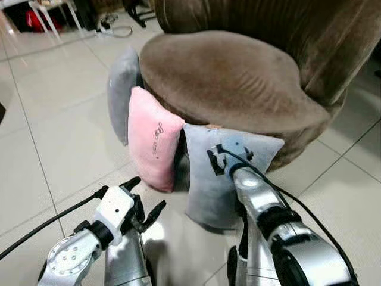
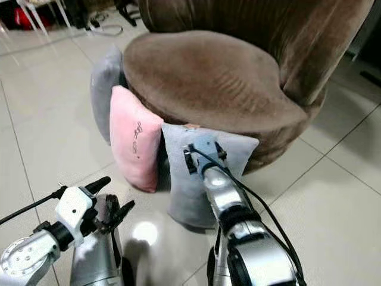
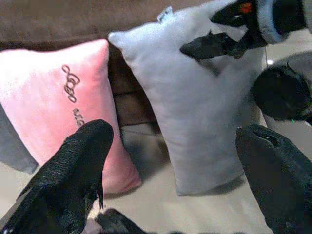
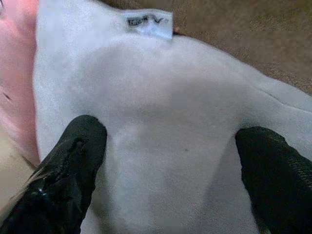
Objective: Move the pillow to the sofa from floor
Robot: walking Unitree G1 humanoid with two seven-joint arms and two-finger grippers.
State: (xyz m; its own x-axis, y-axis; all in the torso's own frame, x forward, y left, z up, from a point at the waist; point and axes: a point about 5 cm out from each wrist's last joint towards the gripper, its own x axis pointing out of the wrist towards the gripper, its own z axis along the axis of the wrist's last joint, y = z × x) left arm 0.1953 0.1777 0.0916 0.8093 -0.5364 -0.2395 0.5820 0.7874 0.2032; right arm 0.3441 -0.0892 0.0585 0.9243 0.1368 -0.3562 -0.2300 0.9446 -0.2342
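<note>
A light grey pillow (image 1: 205, 190) stands on the tiled floor and leans against the front of the round brown sofa (image 1: 226, 77). My right gripper (image 4: 170, 165) is open, its two fingers spread wide and pressed against the pillow's face just below its top edge and white label (image 4: 148, 23). Left of it, a pink pillow (image 1: 153, 138) with dark lettering also leans on the sofa, and a darker grey pillow (image 1: 123, 89) stands behind that. My left gripper (image 1: 147, 194) is open and low, a short way in front of the pink pillow, holding nothing.
The sofa's tall back (image 1: 309, 36) rises at the far right. White furniture legs (image 1: 50, 15) and cables (image 1: 116, 27) lie at the back left. Bare tiled floor (image 1: 53, 131) stretches to the left and to the right of the sofa.
</note>
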